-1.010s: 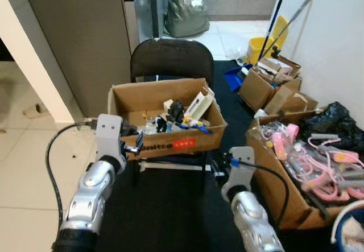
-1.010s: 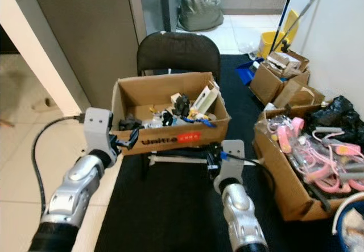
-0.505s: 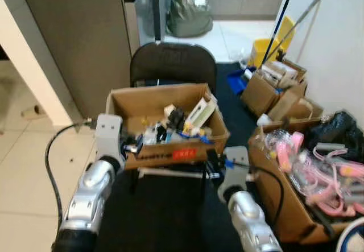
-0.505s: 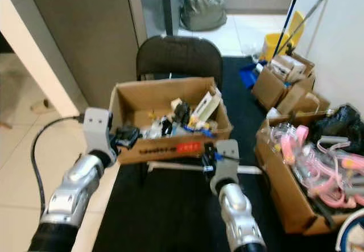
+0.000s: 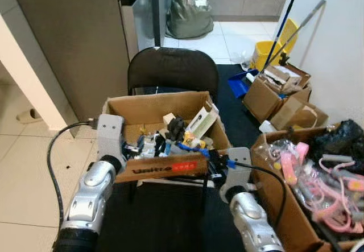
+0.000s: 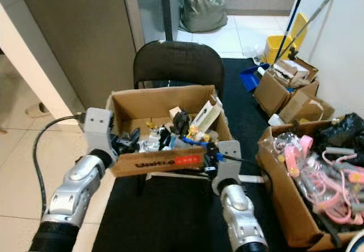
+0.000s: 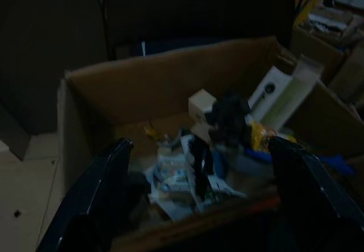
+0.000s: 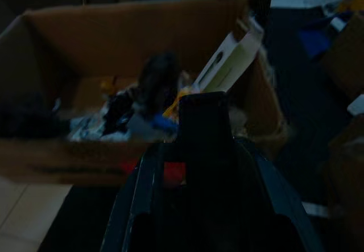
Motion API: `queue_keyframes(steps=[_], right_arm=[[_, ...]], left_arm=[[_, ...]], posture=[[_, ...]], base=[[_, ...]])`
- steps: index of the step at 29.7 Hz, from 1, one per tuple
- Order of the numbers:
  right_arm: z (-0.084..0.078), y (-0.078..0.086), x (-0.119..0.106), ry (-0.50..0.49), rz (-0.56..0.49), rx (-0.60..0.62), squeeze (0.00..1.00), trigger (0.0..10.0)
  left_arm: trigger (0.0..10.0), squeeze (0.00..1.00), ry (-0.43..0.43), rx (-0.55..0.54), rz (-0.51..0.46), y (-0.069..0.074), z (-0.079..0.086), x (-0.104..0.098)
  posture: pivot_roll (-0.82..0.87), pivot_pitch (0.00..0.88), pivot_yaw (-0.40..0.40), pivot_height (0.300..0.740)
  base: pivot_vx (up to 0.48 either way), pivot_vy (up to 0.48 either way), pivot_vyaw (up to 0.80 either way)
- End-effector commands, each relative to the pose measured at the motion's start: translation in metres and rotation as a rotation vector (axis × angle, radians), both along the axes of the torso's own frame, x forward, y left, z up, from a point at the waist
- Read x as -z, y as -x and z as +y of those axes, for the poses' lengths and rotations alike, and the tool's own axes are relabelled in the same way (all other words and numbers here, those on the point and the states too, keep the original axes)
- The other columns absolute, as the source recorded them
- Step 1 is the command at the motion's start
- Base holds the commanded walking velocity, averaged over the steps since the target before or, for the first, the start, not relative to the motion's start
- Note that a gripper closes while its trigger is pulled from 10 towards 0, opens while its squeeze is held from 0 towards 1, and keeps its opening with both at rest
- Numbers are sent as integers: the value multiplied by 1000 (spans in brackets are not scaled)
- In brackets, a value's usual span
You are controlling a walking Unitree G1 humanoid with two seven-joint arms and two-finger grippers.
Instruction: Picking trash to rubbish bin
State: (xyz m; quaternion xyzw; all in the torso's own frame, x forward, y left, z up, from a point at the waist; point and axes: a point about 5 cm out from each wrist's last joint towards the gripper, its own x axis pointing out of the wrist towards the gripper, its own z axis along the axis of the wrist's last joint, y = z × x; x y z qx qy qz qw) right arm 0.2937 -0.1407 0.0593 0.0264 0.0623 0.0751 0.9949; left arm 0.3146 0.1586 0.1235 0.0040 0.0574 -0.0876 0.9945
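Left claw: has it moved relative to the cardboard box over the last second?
Yes. The left claw now reaches over the near-left rim of the cardboard box on the chair; earlier it sat outside the box's front-left corner.

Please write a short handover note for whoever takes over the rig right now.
Left gripper: open, fingers wide, poised at the near left corner of the cardboard box on the black chair.
Right gripper: at the box's near right corner; finger state unclear.
Trash: mixed bits, including a white carton, lying inside the box.
Done: both arms brought up to the box.
Left: nothing grasped yet; pick the trash and bin it.
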Motion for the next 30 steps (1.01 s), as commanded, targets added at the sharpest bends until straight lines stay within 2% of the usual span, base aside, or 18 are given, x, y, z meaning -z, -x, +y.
queue_keyframes(steps=[1,30], right_arm=[[6,2,4,-16,17,-11,0,10000],[8,1,2,-19,14,-22,0,10000]], left_arm=[[10000,0,-5,-12,16,2,4,3],[10000,0,-1,-7,22,3,3,4]], posture=[[28,102,18,740],[31,113,16,740]], base=[[277,0,0],[275,0,0]])
